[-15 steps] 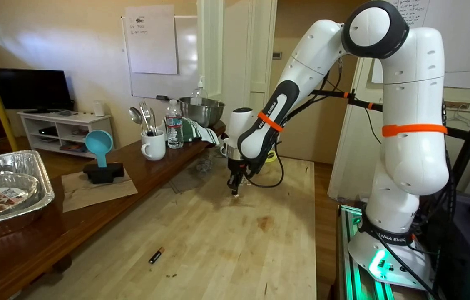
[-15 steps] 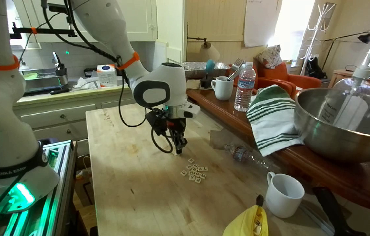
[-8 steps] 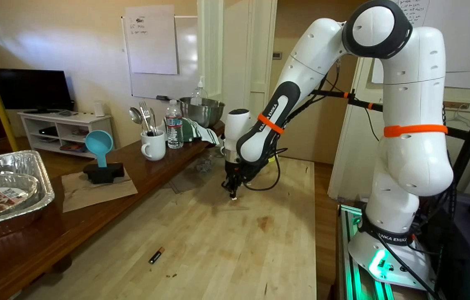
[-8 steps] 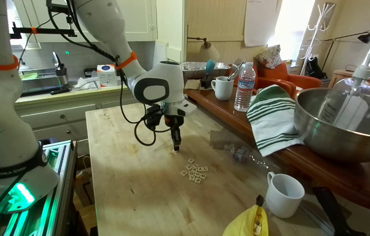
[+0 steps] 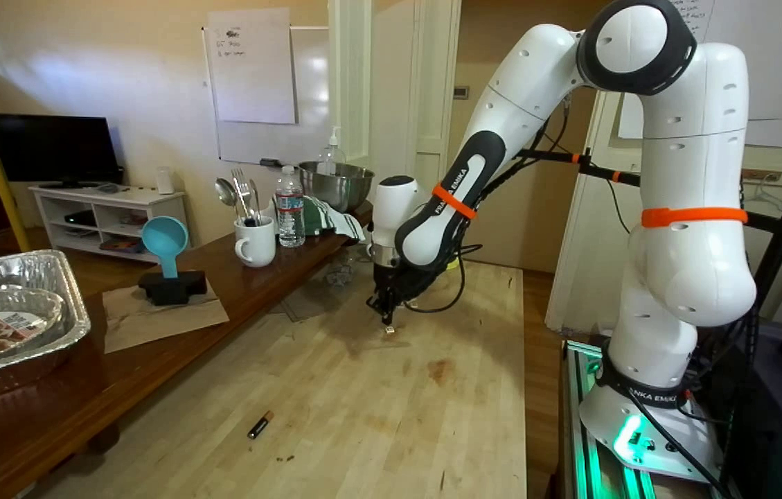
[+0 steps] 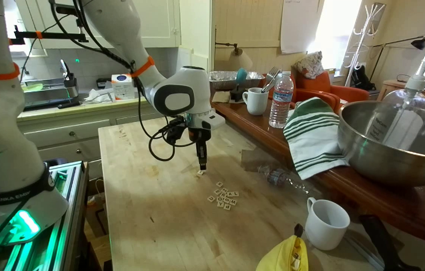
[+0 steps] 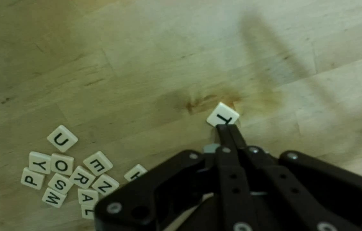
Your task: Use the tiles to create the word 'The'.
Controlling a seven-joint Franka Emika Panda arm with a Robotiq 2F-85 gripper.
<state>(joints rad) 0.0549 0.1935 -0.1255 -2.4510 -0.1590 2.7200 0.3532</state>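
A pale tile with the letter T [image 7: 222,115] lies flat on the wooden table. It also shows in both exterior views [image 5: 389,330] [image 6: 200,172], just under my fingertips. My gripper [image 7: 226,126] is shut, with its fingers together and nothing between them. It points down just above the T tile and hides one corner of it in the wrist view. More tiles lie in a loose cluster, among them a U [image 7: 62,138], an E [image 7: 98,163] and an R [image 7: 82,177]. A tile that looks like an H [image 7: 135,173] is partly hidden by the gripper.
A battery [image 5: 260,424] lies on the table. A yellow pouch [image 6: 284,256] and a white mug [image 6: 327,224] stand past the tile cluster. A clear bottle [image 6: 278,177] lies by the raised brown counter, which holds a steel bowl [image 6: 396,150] and a towel [image 6: 312,139].
The hand has turned and my fingertips have risen slightly off the tile. The T tile has shifted a little and shows more clearly. The cluster has not moved.
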